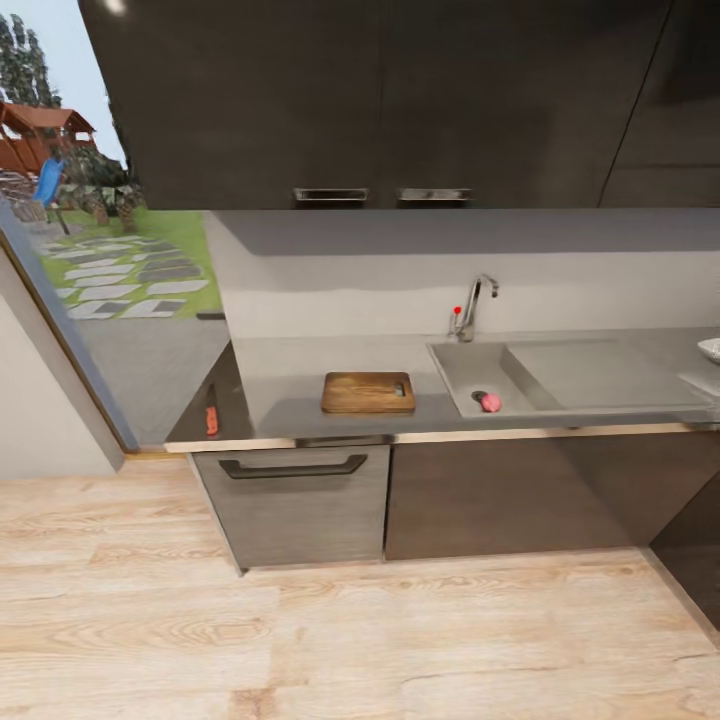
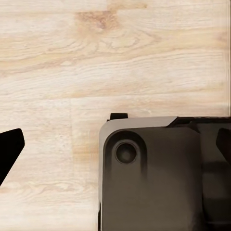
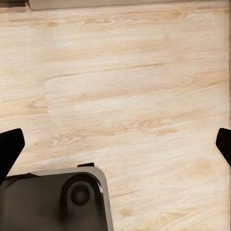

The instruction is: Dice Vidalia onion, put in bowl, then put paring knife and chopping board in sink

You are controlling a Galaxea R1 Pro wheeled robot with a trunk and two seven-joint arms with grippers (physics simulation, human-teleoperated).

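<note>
Here, from the head view:
Onion [image 1: 490,402]: in the sink [image 1: 455,372], by the drain.
Board [image 1: 368,392]: on the countertop [image 1: 290,372], left of the sink.
Knife [image 1: 211,411]: near the counter's left end.
Bowl [image 1: 711,349]: far right.
Left gripper [image 2: 115,147]: spread wide over floor [image 2: 96,62], far from all.
Right gripper [image 3: 115,144]: likewise wide.

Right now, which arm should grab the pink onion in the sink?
Probably the right: the onion lies in the sink, right of the chopping board. Both grippers, left and right, hang open over the floor, so drive closer first.
</note>
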